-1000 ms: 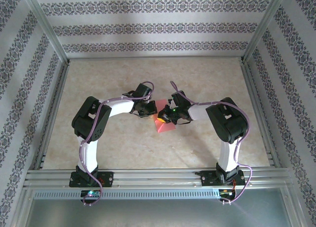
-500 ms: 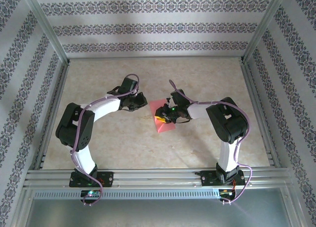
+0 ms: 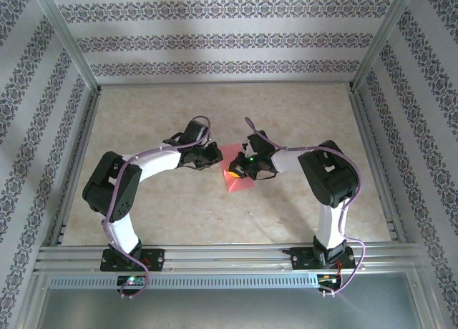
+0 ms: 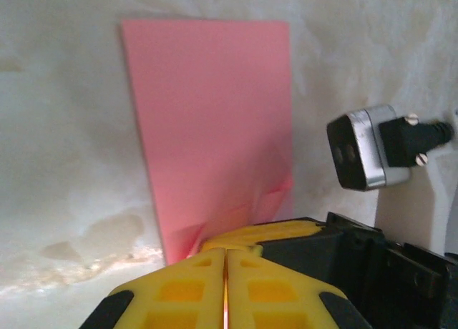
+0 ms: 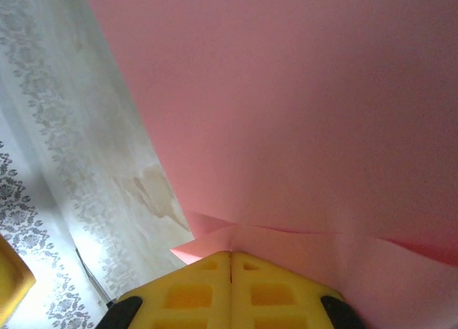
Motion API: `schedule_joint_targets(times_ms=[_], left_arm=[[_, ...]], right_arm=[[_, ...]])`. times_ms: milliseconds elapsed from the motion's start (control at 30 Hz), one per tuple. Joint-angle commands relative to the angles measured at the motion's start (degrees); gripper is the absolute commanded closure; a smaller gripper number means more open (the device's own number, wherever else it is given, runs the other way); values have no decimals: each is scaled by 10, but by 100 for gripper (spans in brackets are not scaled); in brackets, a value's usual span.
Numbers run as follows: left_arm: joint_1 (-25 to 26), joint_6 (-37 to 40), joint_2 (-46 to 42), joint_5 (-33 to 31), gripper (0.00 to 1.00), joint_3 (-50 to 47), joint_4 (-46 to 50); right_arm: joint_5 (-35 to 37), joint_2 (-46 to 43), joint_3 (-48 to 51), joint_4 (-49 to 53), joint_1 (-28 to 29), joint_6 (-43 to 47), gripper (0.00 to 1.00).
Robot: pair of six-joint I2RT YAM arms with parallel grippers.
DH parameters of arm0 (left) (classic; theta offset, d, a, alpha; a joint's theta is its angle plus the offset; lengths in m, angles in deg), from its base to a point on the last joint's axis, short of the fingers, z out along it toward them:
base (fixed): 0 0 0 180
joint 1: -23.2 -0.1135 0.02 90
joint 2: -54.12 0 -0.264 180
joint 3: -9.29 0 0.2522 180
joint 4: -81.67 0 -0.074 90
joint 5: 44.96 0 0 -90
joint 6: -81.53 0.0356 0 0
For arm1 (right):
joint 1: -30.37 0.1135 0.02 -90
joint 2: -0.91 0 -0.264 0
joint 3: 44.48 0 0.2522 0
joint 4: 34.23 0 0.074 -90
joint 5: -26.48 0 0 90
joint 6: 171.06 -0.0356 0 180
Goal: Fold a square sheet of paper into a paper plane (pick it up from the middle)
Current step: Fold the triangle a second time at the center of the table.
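The salmon-pink square sheet of paper (image 3: pixel 241 182) lies mid-table between my two grippers. My left gripper (image 3: pixel 216 159) is at its left edge. In the left wrist view the sheet (image 4: pixel 215 114) lies mostly flat ahead, and the left gripper (image 4: pixel 226 254) is shut with its yellow tips at the near edge. A yellow finger of the right gripper (image 4: pixel 265 232) sits just beyond, where the paper is puckered. My right gripper (image 3: pixel 232 173) is shut on the sheet. In the right wrist view its jaws (image 5: pixel 230 256) pinch a creased bit of the pink paper (image 5: pixel 300 114), which rises close in front.
The marbled beige table (image 3: pixel 179 114) has free room all around the sheet. Aluminium rails (image 3: pixel 229 256) frame it, with patterned walls behind. A silver and black plug on the right arm (image 4: pixel 365 146) hangs close to the right of the sheet.
My left gripper swung away to the upper left, then came back to the sheet's left edge. The right gripper stayed at the paper and is shut on it now.
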Motion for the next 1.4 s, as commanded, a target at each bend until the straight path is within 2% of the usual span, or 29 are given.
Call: schedule_joint_targets(times_ms=[0,333,1000,1367], left_arm=[[20,-15,27,11,93,1,-19],[37,-16,63,-10,99,15,0],[39,10,87,-49,100,29,54],[39,53,103,-84,100,32,133]], right_arm=[[41,31,16,65,-2,6,99],[41,31,12,76,-3,7,100],[39,27,10,74,-2,4,100],[-16,-28,18,-1,-18,4,99]])
